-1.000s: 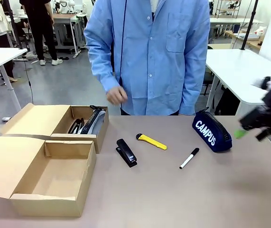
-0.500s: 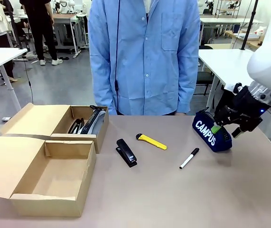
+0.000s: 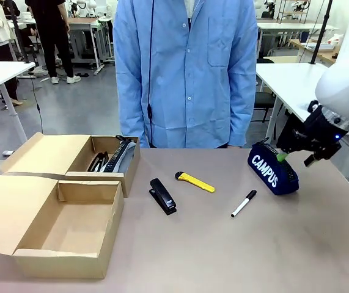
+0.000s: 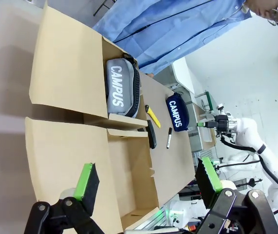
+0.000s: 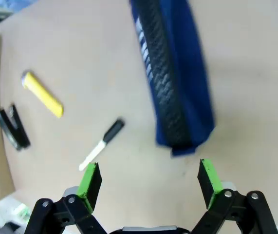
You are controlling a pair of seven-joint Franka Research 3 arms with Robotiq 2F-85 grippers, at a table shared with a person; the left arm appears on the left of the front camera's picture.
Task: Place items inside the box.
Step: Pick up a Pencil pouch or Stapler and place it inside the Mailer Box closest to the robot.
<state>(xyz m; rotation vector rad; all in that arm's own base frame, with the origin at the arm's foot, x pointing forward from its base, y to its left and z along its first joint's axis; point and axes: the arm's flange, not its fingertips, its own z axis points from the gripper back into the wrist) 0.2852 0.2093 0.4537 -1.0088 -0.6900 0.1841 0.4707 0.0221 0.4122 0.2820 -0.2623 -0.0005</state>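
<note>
- The right gripper stands wide open and holds nothing. Its green pads are far from each other.
- It hangs at the 2 o'clock end of the navy pouch. In the right wrist view, the end of the pouch lies just beyond the fingertips and the pads look free of it. From the front I cannot tell whether one pad touches the fabric.
- The left gripper is also wide open and empty. It is short of the near box, pointing across it.
- The navy pouch lies on the table at about 2 o'clock from the table's middle.
- The marker pen is at 8 o'clock from the pouch. The yellow utility knife is at 10 o'clock from the pen, and the black stapler is at 8 o'clock from the knife.
- The grey pouch is in the far box, at 9 o'clock from the knife.
- One second before, the right gripper was a blur at the 3 o'clock edge of the picture. Half a second before, it was over the top of the pouch. Now it is a little more towards 2 o'clock.
- The jaws have stayed equally wide through this second.
- The person had one hand raised before the body one second ago. The items on the table have not moved.
</note>
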